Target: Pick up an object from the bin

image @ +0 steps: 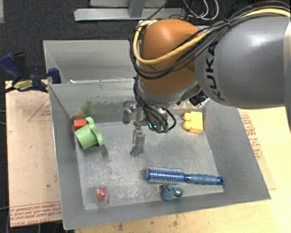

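My gripper (137,134) hangs under the orange wrist cover, over bare bin floor near the middle of the bin. A green cup-shaped piece (89,135) lies on its side to the gripper's left, with a small red block (79,124) touching its far side. To the right of the gripper, near the right wall, a yellow block (194,121) rests on the floor. Nothing shows in the gripper.
A blue hairbrush (182,176) lies across the front of the bin, handle pointing right. A small blue rounded piece (171,192) sits just in front of it. A small red ball-like thing (101,193) rests in the front left corner.
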